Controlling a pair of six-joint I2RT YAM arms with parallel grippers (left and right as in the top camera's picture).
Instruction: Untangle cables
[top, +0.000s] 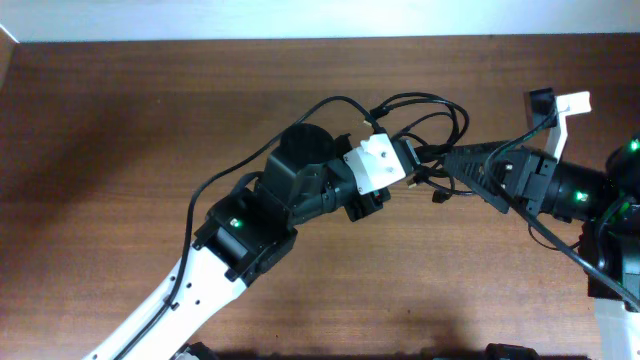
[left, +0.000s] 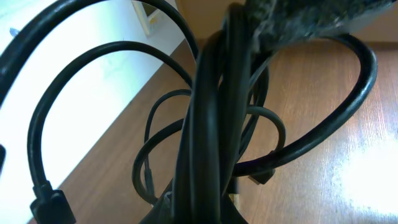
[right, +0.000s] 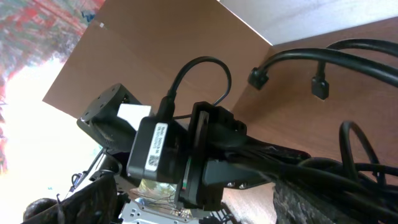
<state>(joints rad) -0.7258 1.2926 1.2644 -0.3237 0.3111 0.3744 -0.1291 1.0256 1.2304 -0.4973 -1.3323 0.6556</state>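
Step judged: early separation. Bundled cables (top: 432, 108) held over table (top: 120, 150) centre-back, clamped in fully closed L gripper (top: 412, 162). R gripper (top: 445, 170) spread wide beside bundle, nothing seen gripped. Next: one loop to be taken by R, drawn off w/o tightening knot.

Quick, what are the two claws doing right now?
Left gripper: shut on the cables.
Right gripper: open, beside the cables.

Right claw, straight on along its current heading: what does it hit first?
The cables held in the left claw, directly ahead of the right claw; the left claw sits just behind them. Depth unclear, so they may already touch.
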